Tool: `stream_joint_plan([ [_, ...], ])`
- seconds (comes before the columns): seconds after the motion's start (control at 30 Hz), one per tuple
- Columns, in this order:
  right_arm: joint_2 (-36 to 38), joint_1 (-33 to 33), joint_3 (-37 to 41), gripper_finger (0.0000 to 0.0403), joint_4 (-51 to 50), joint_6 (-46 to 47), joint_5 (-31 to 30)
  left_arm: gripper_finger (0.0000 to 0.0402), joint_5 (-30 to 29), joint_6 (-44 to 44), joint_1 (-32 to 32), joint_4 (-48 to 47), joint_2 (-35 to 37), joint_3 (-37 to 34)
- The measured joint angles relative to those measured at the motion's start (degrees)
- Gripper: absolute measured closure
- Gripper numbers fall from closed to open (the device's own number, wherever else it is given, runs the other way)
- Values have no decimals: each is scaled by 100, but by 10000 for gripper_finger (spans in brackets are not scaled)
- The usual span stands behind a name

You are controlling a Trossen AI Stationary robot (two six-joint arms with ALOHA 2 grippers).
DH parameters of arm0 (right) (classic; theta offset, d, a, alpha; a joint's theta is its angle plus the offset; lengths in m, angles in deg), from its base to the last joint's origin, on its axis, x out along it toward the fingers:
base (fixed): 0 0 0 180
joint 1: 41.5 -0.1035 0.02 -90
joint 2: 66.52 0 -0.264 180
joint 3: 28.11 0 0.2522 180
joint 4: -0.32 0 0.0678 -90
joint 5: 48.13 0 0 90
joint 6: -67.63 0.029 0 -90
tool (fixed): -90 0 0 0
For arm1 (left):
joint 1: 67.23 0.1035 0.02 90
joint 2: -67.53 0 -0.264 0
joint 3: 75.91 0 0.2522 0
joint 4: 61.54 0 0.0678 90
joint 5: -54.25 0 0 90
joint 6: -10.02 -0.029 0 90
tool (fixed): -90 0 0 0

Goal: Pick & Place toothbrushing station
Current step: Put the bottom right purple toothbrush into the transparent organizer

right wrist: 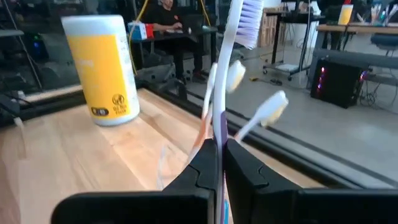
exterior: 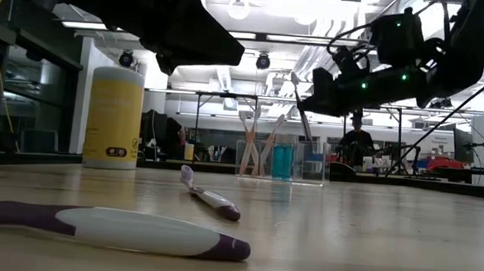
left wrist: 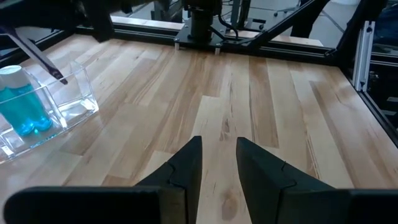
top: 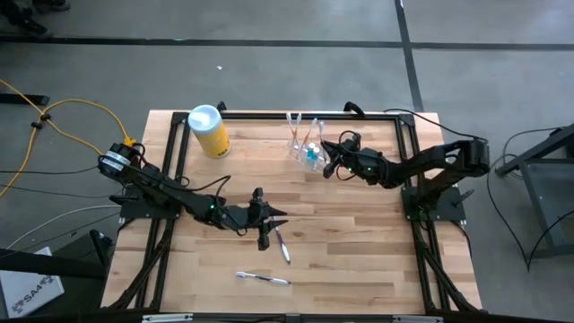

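- Gripping a purple-bristled toothbrush, your right gripper has its fingers pressed together on the handle, with the brush head standing up past the fingertips.
- That gripper hangs just beside the toothbrushing station, the clear holder cup at the far side of the desk; in the low view the held brush slants down toward the cup's rim.
- Ahead of your right gripper the cup already carries three pale toothbrushes leaning out of it, and a small blue bottle stands inside it.
- Beyond the same gripper, farther along the far edge, stands the yellow canister with its pale lid.
- Your left gripper hovers over the middle of the desk with its fingers spread a little and nothing between them.
- Just beside that gripper lies a white and purple toothbrush; a second loose toothbrush lies nearer the desk's front edge, apart from both arms.
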State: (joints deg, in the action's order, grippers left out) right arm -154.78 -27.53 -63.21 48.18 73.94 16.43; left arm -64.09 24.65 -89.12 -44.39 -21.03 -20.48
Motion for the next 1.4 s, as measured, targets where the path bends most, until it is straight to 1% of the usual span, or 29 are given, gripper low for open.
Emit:
stream_joint_plan([
  [0.1,-145,-32,0,399,129,129,-190,307,2,0,-3,0,-2,0],
  [0.27,-240,-234,0,399,159,370,-892,307,7,-2,-5,-2,0,0],
  [0.37,-237,-411,0,399,163,432,-1210,307,8,-2,-5,-2,-2,0],
  [0.47,-237,-535,0,399,78,532,-1347,307,8,-2,-5,-2,-2,0],
  [0.53,-247,-571,-2,399,-147,635,-1444,307,7,7,-14,-4,-1,0],
  [0.6,-392,-620,-2,399,-123,638,-1646,307,7,20,-34,-4,-1,0],
  [0.67,-530,-648,0,399,19,606,-1682,307,7,20,-55,-4,-1,0],
  [0.93,-1375,-649,-4,399,1407,394,-1707,307,7,24,-79,-2,-2,0],
  [1.07,-1603,-680,0,399,1496,396,-1953,307,7,26,-79,-2,-2,0],
  [1.3,-1617,-686,-2,398,1502,417,-1964,307,4,42,-79,0,-2,0],
  [1.4,-1617,-686,-2,390,1500,530,-2019,307,4,42,-79,0,-2,0],
])
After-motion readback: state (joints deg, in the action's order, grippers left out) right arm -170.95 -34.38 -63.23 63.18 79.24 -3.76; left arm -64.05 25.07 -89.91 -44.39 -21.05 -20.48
